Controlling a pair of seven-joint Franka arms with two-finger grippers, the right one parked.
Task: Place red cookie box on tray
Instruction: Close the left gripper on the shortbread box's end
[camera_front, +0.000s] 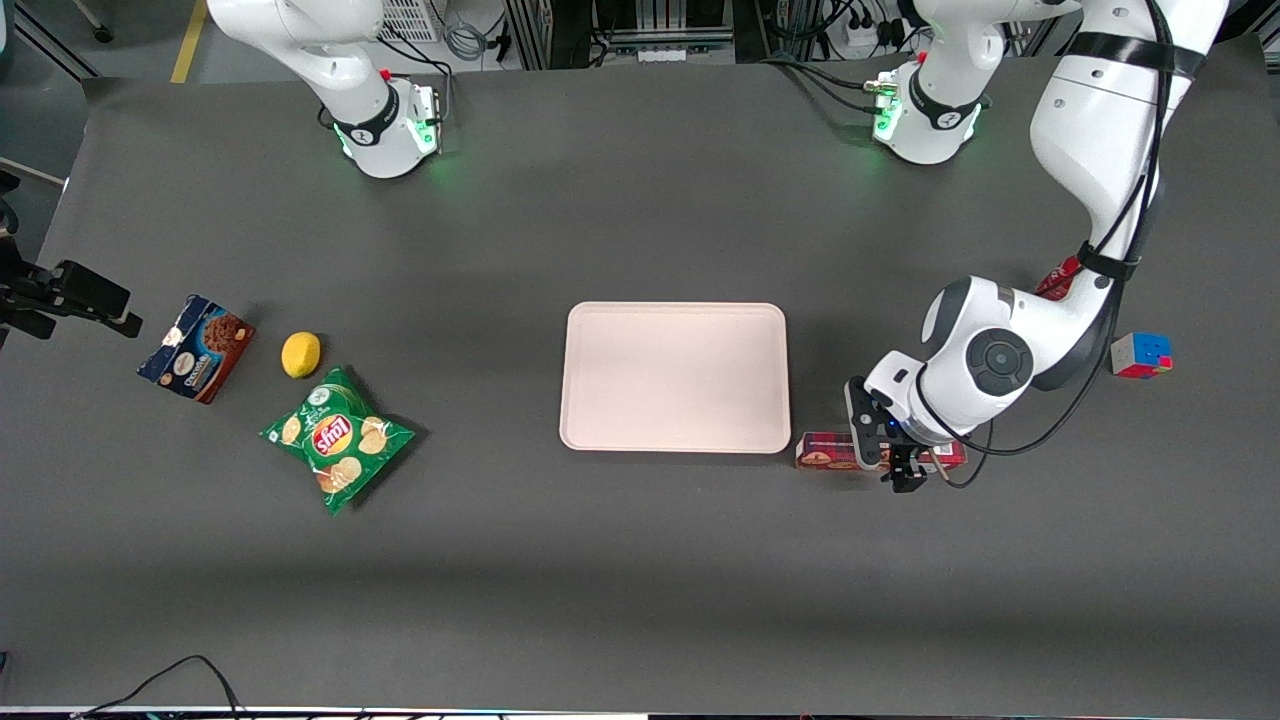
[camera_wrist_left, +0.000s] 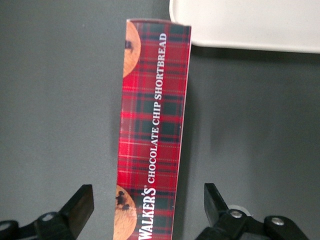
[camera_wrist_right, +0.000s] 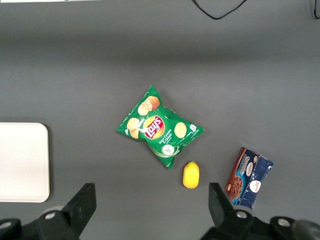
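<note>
The red cookie box (camera_front: 825, 452) lies flat on the table beside the tray's corner nearest the front camera, toward the working arm's end. The pale pink tray (camera_front: 675, 375) lies flat at the table's middle with nothing on it. My left gripper (camera_front: 900, 470) is over the box's middle and hides part of it. In the left wrist view the gripper (camera_wrist_left: 147, 200) is open, one finger on each side of the tartan box (camera_wrist_left: 152, 120) with a gap on both sides, touching neither. The tray's corner (camera_wrist_left: 250, 25) shows just past the box's end.
A Rubik's cube (camera_front: 1141, 354) and a red bottle (camera_front: 1058, 275), partly hidden by the arm, lie toward the working arm's end. A green chips bag (camera_front: 338, 436), a lemon (camera_front: 301, 354) and a dark-blue chocolate cookie box (camera_front: 196, 347) lie toward the parked arm's end.
</note>
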